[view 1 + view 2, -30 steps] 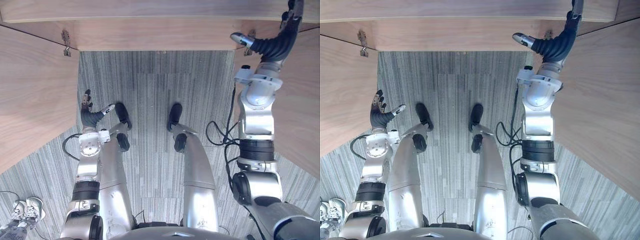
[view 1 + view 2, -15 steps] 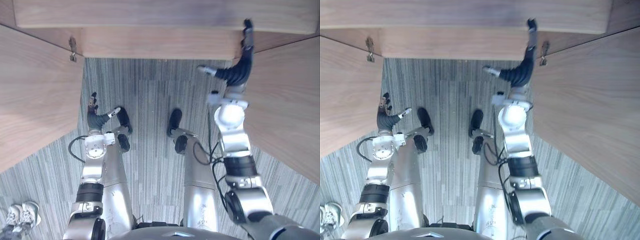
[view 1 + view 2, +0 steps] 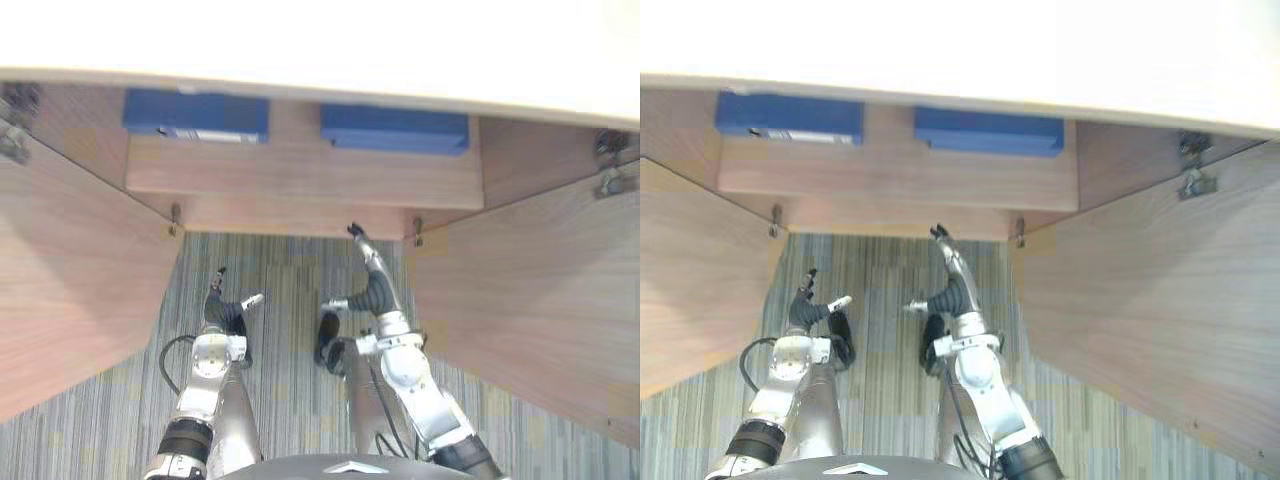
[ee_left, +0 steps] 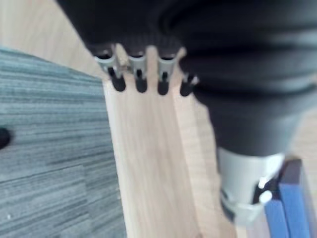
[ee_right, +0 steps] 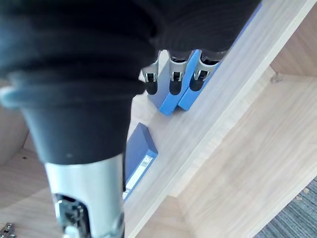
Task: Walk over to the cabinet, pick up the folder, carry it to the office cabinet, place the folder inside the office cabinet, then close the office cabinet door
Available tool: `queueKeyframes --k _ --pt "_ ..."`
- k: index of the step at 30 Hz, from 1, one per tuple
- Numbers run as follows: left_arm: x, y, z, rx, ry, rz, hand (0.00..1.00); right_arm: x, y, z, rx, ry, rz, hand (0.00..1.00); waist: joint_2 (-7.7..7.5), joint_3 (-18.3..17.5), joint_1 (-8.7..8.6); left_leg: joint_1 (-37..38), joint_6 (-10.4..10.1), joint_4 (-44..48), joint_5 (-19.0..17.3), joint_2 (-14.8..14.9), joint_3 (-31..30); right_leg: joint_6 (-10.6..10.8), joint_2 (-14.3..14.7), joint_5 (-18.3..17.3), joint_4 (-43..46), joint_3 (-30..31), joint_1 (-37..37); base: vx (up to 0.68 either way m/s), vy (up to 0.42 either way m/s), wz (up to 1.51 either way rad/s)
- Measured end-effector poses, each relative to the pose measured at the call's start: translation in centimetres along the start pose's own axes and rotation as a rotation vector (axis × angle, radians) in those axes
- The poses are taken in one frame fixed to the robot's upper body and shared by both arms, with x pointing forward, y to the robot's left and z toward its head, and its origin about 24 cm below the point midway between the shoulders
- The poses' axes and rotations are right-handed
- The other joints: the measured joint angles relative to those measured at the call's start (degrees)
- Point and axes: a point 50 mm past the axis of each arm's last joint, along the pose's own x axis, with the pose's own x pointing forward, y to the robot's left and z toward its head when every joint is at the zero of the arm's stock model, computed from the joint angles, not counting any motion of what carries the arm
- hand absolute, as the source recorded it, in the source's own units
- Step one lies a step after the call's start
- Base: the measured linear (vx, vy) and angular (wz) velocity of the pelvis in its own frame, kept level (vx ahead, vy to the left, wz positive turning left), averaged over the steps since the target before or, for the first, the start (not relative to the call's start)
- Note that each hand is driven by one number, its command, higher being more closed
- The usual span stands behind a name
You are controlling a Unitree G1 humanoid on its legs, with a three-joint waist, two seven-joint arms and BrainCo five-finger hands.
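Note:
Three blue folders lie on the shelf inside the open wooden cabinet: one on the left (image 3: pixel 195 113), two on the right (image 3: pixel 395 128). The right wrist view also shows them past the hand's straight fingers (image 5: pixel 171 79). My right hand (image 3: pixel 368 272) is raised in front of the cabinet's lower front edge, open and holding nothing. Lower down, my left hand (image 3: pixel 222 308) hangs open over the carpet near the left door. In the left wrist view its fingers (image 4: pixel 138 79) point at bare wood, with a blue folder's edge (image 4: pixel 291 198) to one side.
Both cabinet doors stand wide open, the left door (image 3: pixel 70 280) and the right door (image 3: pixel 530 300), flanking me. A pale cabinet top (image 3: pixel 320 40) runs above the shelf. Striped grey carpet (image 3: pixel 290 290) lies between the doors.
The camera has tipped up, bringing the shelf and the folders into view. My right hand has swung from the right door's hinge toward the middle of the opening. The left hand has risen a little.

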Motion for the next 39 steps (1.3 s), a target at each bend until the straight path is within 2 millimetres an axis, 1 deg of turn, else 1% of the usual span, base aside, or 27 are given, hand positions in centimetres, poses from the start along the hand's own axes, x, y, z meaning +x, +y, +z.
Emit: queueKeyframes --k 1,2,3,4,5,7,8,10,12,14,16,17,18,20,21,23,25,29,31,35,39 --pt "-0.2 -0.2 -0.6 0.006 0.021 -0.007 0.00 -0.3 0.4 -0.7 0.001 0.036 0.015 0.00 0.00 -0.71 -0.09 1.11 -0.08 -1.13 0.26 -0.34 0.01 0.18 0.09 0.41 -1.23 0.11 1.14 0.15 0.037 -0.09" --pt "-0.4 -0.3 -1.7 0.031 0.065 -0.025 0.00 -1.0 1.2 -2.6 -0.001 0.125 0.047 0.00 -0.06 -1.83 -0.31 3.74 -0.22 -3.94 1.03 -1.00 0.41 0.44 0.37 1.62 -4.57 0.41 3.80 0.09 0.030 -0.03" --pt "-0.6 -0.4 -2.3 0.040 0.087 -0.032 0.00 -1.3 1.6 -3.5 -0.003 0.169 0.061 0.00 -0.03 -2.36 -0.42 4.93 -0.44 -5.32 1.57 -1.34 0.59 0.54 0.57 2.36 -6.47 0.42 5.08 0.11 0.029 -0.07" --pt "-0.9 -0.5 -3.4 0.060 0.130 -0.050 0.00 -2.2 2.2 -5.4 -0.009 0.262 0.085 0.00 -0.05 -3.48 -0.66 7.42 -0.49 -8.53 2.90 -1.94 1.24 0.73 0.98 4.36 -10.91 0.47 7.81 0.11 0.013 -0.07" --pt "-1.1 -0.6 -4.2 0.086 0.162 -0.061 0.00 -3.1 2.5 -7.0 -0.014 0.347 0.096 0.00 0.04 -3.74 -0.88 10.29 -0.65 -12.02 4.31 -2.71 1.60 1.04 1.49 6.54 -15.42 0.75 11.12 0.13 0.012 -0.08" --pt "-1.7 -0.1 -5.5 0.132 0.206 -0.071 0.00 -4.4 2.5 -9.0 -0.023 0.455 0.117 0.00 0.03 -4.01 -1.46 14.50 -0.75 -16.51 5.96 -3.82 2.58 1.23 1.86 9.69 -21.89 1.18 15.89 0.10 0.021 -0.12" --pt "-1.8 0.0 -5.9 0.142 0.219 -0.076 0.00 -4.7 2.5 -9.5 -0.023 0.479 0.120 0.00 0.08 -4.12 -1.60 15.51 -0.74 -17.33 6.19 -4.08 2.90 1.30 1.90 10.26 -23.10 1.44 16.92 0.06 0.015 -0.17" --pt "-2.5 0.3 -7.2 0.177 0.268 -0.086 0.00 -6.0 2.2 -11.3 -0.005 0.585 0.111 0.00 0.51 -5.57 -2.05 18.58 -0.88 -19.65 6.71 -5.11 3.10 1.61 1.97 11.90 -26.26 2.70 19.69 0.03 0.006 -0.20" --pt "-2.9 0.5 -7.9 0.185 0.296 -0.089 0.00 -6.9 2.1 -12.2 0.008 0.648 0.107 0.00 0.79 -6.35 -2.38 20.41 -0.77 -20.84 6.90 -5.64 3.33 1.80 1.80 12.52 -27.54 3.09 21.32 0.00 0.019 -0.13" --pt "-3.6 0.7 -9.0 0.187 0.344 -0.085 0.00 -8.4 2.1 -13.5 0.043 0.756 0.089 0.00 0.91 -8.06 -2.80 23.06 -0.70 -23.37 7.73 -6.58 3.83 1.94 1.48 13.04 -28.56 4.10 22.64 -0.03 0.025 -0.16" --pt "-4.3 0.9 -10.0 0.190 0.391 -0.084 0.00 -9.3 2.1 -14.3 0.092 0.835 0.054 0.00 0.87 -9.51 -2.89 24.74 -0.54 -25.85 8.69 -7.38 4.43 2.09 1.26 13.51 -29.23 5.32 22.70 -0.06 0.028 -0.27" --pt "-4.6 1.0 -10.4 0.190 0.413 -0.083 0.00 -9.6 2.1 -14.5 0.119 0.865 0.035 0.00 0.84 -9.53 -2.87 26.08 -0.28 -27.34 9.16 -7.93 4.49 2.18 1.17 13.69 -29.54 6.00 23.09 -0.08 0.047 -0.39" --pt "-4.9 1.0 -11.0 0.187 0.446 -0.078 0.00 -10.1 2.1 -14.9 0.157 0.910 0.005 0.00 0.87 -9.70 -3.23 28.16 -0.57 -30.04 9.88 -8.89 4.34 2.24 0.94 13.65 -30.23 6.89 23.81 -0.07 0.047 -0.38" --pt "-5.5 1.0 -11.8 0.191 0.488 -0.085 0.00 -10.7 2.2 -15.3 0.190 0.958 -0.018 0.00 0.93 -9.88 -3.27 30.36 -0.49 -32.78 10.74 -9.79 3.96 2.36 0.80 13.87 -30.94 7.61 24.41 -0.06 0.049 -0.32" --pt "-6.0 0.8 -12.3 0.190 0.519 -0.090 0.00 -11.4 2.2 -15.5 0.209 0.989 -0.031 0.00 1.09 -10.64 -3.45 31.26 -0.43 -34.65 11.16 -10.51 2.95 2.39 0.79 13.86 -31.03 8.07 24.46 -0.05 0.051 -0.20" --pt "-6.3 0.6 -12.6 0.187 0.540 -0.094 0.00 -12.7 2.2 -16.0 0.236 1.052 -0.054 0.00 0.94 -11.29 -3.50 31.68 -0.41 -34.72 11.15 -10.78 2.85 2.41 0.71 13.85 -31.31 8.68 24.99 -0.02 0.034 -0.11" --pt "-6.4 0.6 -12.8 0.188 0.555 -0.097 0.00 -13.3 2.4 -16.3 0.289 1.105 -0.101 0.00 0.88 -11.37 -3.86 32.62 -0.36 -34.73 11.11 -10.99 2.86 2.47 0.57 13.87 -31.74 8.73 26.10 0.00 0.006 -0.03" --pt "-6.9 0.5 -13.4 0.194 0.593 -0.105 0.00 -14.2 2.7 -16.6 0.342 1.164 -0.134 0.00 0.92 -12.60 -3.88 33.49 -0.02 -34.76 10.73 -11.49 2.79 3.33 0.19 14.35 -32.68 8.93 27.48 0.01 0.005 0.02" --pt "-7.1 0.4 -13.6 0.193 0.605 -0.108 0.00 -14.5 2.7 -16.6 0.368 1.181 -0.161 0.00 0.95 -12.61 -3.89 33.96 0.05 -34.76 10.55 -11.71 2.85 3.41 0.06 14.40 -32.62 9.12 27.98 0.05 0.005 -0.03" --pt "-7.9 0.2 -14.2 0.191 0.643 -0.117 0.00 -15.1 2.4 -17.0 0.416 1.232 -0.222 0.00 1.12 -12.86 -4.06 35.49 0.03 -34.76 9.74 -12.01 3.82 3.69 -0.07 14.58 -32.56 10.39 28.75 0.02 0.008 -0.14" --pt "-8.2 0.2 -14.4 0.174 0.659 -0.116 0.00 -15.4 1.6 -17.3 0.454 1.242 -0.305 0.00 1.18 -12.85 -4.98 36.61 -0.05 -34.74 8.90 -12.21 6.14 3.95 -0.03 14.87 -32.54 12.58 28.63 0.00 0.003 -0.29"
